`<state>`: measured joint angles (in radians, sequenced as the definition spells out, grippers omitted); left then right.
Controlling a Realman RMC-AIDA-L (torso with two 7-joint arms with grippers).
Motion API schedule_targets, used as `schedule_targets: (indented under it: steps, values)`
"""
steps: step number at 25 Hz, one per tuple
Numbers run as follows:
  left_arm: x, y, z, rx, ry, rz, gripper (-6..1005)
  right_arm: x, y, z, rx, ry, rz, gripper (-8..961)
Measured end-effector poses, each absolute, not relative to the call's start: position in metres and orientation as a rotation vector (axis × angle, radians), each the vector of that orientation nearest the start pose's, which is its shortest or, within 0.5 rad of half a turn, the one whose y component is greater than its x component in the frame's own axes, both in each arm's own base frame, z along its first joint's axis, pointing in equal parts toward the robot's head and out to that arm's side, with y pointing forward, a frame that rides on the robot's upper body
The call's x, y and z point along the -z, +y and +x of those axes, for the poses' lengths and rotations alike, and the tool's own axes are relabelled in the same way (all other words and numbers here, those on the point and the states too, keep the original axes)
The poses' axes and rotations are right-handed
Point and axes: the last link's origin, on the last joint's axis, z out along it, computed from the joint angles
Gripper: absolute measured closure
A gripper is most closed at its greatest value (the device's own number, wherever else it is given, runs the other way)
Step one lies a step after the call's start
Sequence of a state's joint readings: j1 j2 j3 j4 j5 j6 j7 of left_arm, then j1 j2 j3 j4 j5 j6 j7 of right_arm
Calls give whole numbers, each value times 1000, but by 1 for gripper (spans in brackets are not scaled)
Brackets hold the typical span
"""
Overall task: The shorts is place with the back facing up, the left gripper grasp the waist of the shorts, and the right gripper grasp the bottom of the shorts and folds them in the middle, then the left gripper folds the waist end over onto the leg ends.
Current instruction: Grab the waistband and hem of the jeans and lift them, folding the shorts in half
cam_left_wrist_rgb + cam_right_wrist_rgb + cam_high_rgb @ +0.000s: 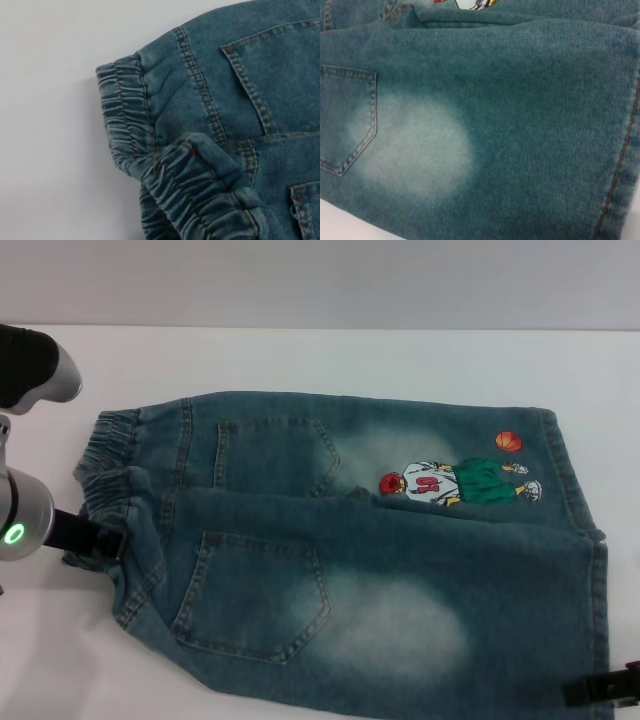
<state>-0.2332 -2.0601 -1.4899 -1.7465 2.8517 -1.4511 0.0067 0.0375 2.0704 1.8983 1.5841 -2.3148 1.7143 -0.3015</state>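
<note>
White worktop (300, 355) fills the scene, plain and matte, with a pale wall band behind it. At its left side the left end effector (95, 537) sits at the gathered waistband (105, 465), its dark fingers pressed into the elastic edge and apparently clamped on it, the silver arm body with a green ring light just behind. At the lower right corner the right end effector (600, 688) shows only as a dark bar against the leg hem (598, 570); whether it is clenched or released I cannot tell. Between them lie the shorts (400, 610), faded blue denim with bleached patches, two back pockets facing up and a small cartoon basketball player print (460, 482) near the far leg. Waist points left, legs right, the near half lapped partly over the far half.
</note>
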Motion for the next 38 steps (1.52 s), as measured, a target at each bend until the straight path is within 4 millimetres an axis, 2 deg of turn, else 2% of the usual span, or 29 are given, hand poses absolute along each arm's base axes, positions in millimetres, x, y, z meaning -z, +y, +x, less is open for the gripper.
schedule_targets:
  steps: [38]
  values:
    - [-20, 302, -218, -410, -1239, -2040, 879, -34, 220, 284, 163, 1923, -2196, 317]
